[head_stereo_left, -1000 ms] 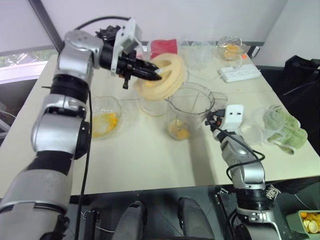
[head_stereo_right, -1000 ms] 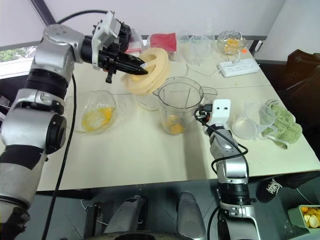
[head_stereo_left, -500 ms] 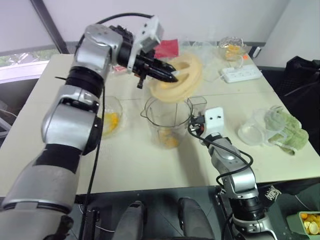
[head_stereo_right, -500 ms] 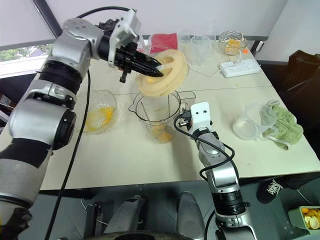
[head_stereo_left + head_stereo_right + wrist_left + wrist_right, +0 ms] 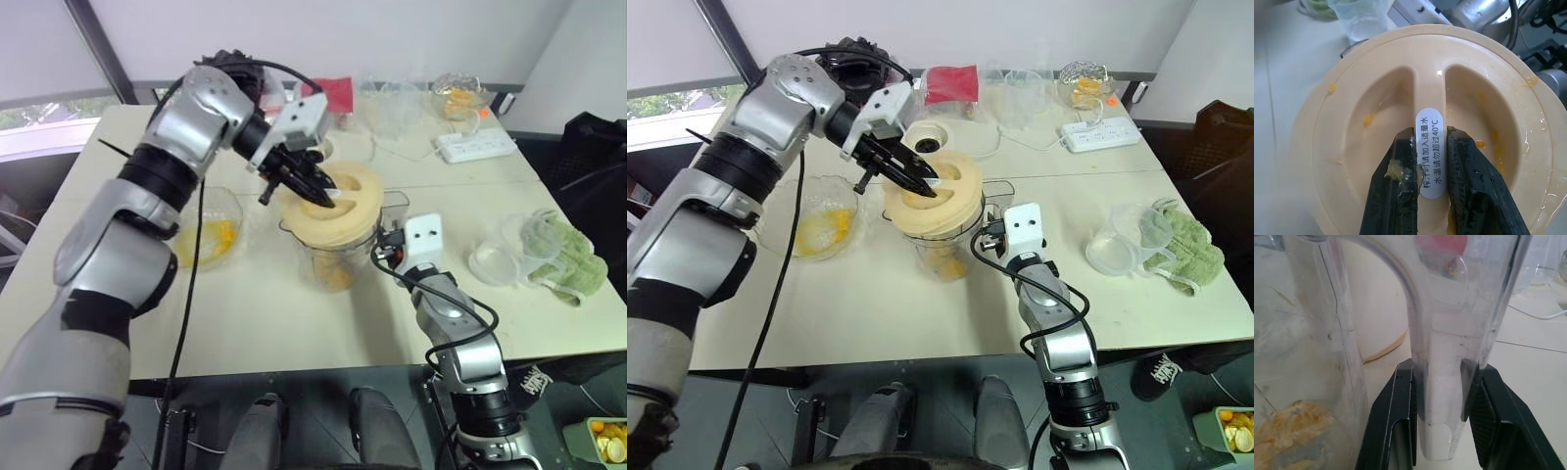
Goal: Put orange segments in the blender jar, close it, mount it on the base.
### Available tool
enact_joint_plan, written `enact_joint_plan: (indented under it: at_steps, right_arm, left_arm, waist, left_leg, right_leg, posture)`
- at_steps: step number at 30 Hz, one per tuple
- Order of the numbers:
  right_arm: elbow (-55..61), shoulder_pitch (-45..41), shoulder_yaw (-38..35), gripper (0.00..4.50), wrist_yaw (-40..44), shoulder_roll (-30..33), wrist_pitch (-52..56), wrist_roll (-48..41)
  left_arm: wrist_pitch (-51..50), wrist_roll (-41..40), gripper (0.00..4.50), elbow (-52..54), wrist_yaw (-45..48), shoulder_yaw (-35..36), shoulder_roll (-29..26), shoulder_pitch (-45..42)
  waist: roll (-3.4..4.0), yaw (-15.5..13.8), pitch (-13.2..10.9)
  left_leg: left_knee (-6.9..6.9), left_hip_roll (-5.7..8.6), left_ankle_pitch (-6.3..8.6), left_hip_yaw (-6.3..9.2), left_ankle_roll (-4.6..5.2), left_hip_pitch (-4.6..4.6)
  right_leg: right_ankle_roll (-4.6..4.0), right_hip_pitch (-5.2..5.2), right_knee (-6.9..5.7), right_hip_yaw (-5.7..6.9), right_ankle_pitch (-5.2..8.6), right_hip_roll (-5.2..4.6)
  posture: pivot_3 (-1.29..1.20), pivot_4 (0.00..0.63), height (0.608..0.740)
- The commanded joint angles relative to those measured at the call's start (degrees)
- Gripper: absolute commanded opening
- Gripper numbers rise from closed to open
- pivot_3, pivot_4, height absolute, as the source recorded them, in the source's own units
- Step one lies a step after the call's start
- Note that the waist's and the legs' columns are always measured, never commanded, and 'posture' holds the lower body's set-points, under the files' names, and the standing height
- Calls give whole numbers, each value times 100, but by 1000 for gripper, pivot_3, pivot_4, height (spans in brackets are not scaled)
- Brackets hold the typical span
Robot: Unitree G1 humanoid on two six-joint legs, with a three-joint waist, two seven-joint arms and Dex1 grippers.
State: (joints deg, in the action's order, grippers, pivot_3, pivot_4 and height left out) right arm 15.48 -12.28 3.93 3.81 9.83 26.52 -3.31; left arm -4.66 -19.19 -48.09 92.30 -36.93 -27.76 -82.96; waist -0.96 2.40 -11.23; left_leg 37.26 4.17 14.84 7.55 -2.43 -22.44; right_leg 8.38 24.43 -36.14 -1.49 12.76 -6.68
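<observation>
We clamped our right gripper (image 5: 1440,431) on the blender jar (image 5: 338,259) by its handle to steady it, while our left gripper (image 5: 1432,161), just above, pinched the lid (image 5: 333,204) by its ridge over the orange segments (image 5: 1290,428).

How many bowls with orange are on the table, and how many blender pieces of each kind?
jar: 1
lid: 1
base: 1
bowls with orange: 2
Total: 5
</observation>
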Motion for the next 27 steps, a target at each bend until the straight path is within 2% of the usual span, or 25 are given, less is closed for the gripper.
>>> enact_joint_plan:
  at_steps: [1,12,19,24,27]
  right_arm:
    - [96,-2,-77,820,-47,-20,-135,120]
    - [72,20,-39,820,-162,-221,-229,174]
    - [-59,-41,-18,820,-167,-293,-326,212]
    - [-238,-90,-17,820,-158,-350,-475,219]
    - [-436,-178,22,820,-113,-360,-611,247]
  left_arm:
    - [-106,325,253,-69,20,271,83,-141]
    - [-736,1442,253,15,10,522,376,-1]
    - [-1784,1660,253,660,13,326,232,62]
    - [-2863,2101,253,992,-976,521,308,133]
    - [-3379,2238,253,1518,-1377,612,107,353]
  waist:
    - [0,9,0]
    - [0,-1,2]
    - [0,23,3]
    - [1,27,3]
    - [12,25,11]
  left_leg:
    - [0,0,0,0,0,0]
    - [5,0,0,1,0,4]
    - [5,-1,0,2,0,6]
    - [4,-3,0,3,0,9]
    - [5,-3,0,3,0,15]
  right_leg:
    - [0,0,0,0,0,0]
    - [0,-8,-2,0,0,0]
    - [0,-9,-4,0,0,1]
    - [0,-8,-6,0,0,4]
    - [-1,-15,-7,-1,-1,5]
  posture:
    - [0,150,740]
    - [0,150,740]
    - [0,150,740]
    - [0,150,740]
    - [0,150,740]
